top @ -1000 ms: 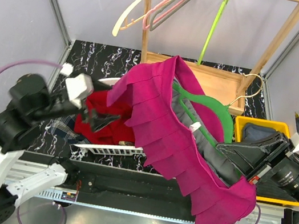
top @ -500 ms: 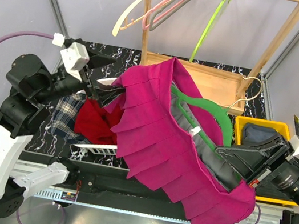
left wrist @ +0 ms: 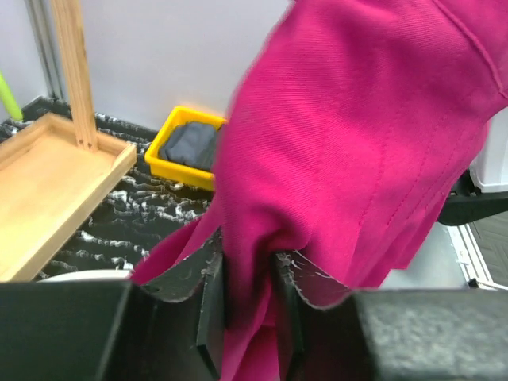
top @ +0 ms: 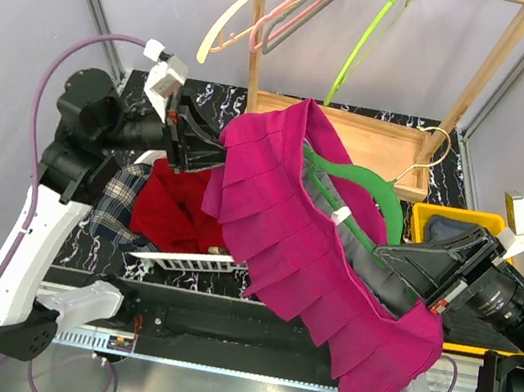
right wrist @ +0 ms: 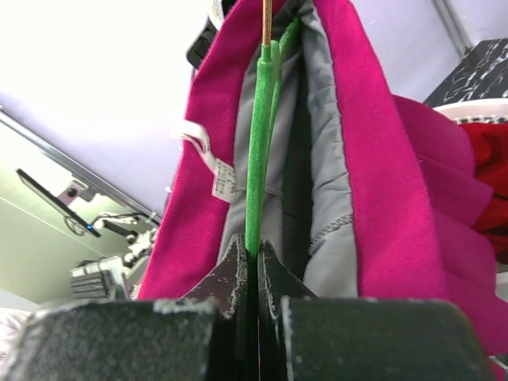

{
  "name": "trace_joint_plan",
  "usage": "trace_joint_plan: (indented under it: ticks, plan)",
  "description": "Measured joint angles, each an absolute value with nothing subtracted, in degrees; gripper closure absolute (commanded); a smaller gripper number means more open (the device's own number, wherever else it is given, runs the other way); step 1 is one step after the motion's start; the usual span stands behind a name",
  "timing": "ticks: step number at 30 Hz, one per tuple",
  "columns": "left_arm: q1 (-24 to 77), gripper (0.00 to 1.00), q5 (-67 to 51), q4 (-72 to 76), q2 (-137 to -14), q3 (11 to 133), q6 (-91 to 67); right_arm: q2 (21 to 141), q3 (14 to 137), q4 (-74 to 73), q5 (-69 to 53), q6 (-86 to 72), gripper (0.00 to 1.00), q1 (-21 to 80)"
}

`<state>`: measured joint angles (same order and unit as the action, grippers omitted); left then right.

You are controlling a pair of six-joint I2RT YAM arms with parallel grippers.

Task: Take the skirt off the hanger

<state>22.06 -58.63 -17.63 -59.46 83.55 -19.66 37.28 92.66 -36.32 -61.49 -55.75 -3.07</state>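
So starting on the left side: the left gripper [top: 210, 156] is up at the top-left corner of the magenta pleated fabric skirt [top: 312, 256], and in the left wrist view its two black fingers [left wrist: 210, 294] are clenched on a bunched fold of that cloth, with the fabric squeezed right between them. So it's grasping the skirt, no doubt there.

Below that arm there's a white slatted plastic basket [top: 195, 261] on the black marble-patterned table [top: 148, 95]. It has a red cloth [top: 174, 206] in it, with a blue-and-white plaid cloth [top: 118, 196] hanging over its left side.

The skirt itself is up off the table, stretched diagonally from the left gripper down to the lower right. Its hem droops over the near edge by the right arm. It's on the bright green curved hanger [top: 365, 189], which sits inside the waistband against the grey lining.

The right gripper [top: 394, 255] is tucked inside the skirt's open waist. In the right wrist view its fingers are closed tight on the green hanger bar [right wrist: 258, 159], pink cloth on both sides.

Behind the skirt is a shallow wooden tray [top: 383, 141]. Far right, a yellow plastic bin [top: 421, 216] holds something dark.
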Motion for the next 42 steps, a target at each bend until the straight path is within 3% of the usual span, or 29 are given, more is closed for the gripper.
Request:
trace_joint_plan:
  ticks: [7,13,15,17,19,20,21,25,29,33,42]
  plan:
    - [9.5,0.74,-65.9,-20.6,-59.7,89.7,-19.8,36.8,92.9,-40.8,-59.6,-50.6,1.00,-3.1]
    - [-8.1,0.74,-73.2,-8.3,-61.5,90.8,-29.6,34.6,92.9,-48.8,-57.0,-45.2,1.00,-3.2]
    - [-14.3,0.70,-75.8,-2.3,-63.3,91.3,-34.0,34.2,93.5,-51.5,-56.2,-43.8,1.00,-3.2]
    - [-19.1,0.61,-78.1,2.2,-65.1,90.8,-37.4,34.2,94.1,-52.8,-55.6,-43.3,1.00,-3.2]
    - [-20.7,0.18,-79.5,7.6,-65.3,86.7,-41.7,34.2,94.1,-52.4,-55.5,-43.9,1.00,-3.2]
    - [-20.4,0.02,-80.0,11.1,-64.8,83.7,-44.2,34.2,93.7,-51.2,-55.6,-44.8,1.00,-3.2]
    - [-19.4,0.01,-80.0,14.1,-63.8,79.8,-47.2,34.0,92.8,-49.1,-55.7,-46.0,1.00,-3.2]
    - [-7.8,0.01,-79.2,10.5,-59.2,74.6,-46.8,33.8,87.8,-40.6,-57.2,-51.0,1.00,-3.8]
    - [-0.7,0.01,-75.9,5.9,-56.2,82.1,-44.5,33.7,84.5,-34.8,-59.5,-54.9,1.00,-4.8]
    - [4.8,0.01,-72.2,9.1,-57.1,92.4,-45.9,32.7,81.2,-30.2,-61.5,-58.2,1.00,-5.2]
    - [16.3,0.01,-64.2,9.0,-65.9,94.5,-38.7,30.1,77.6,-23.2,-64.6,-63.7,1.00,-6.1]
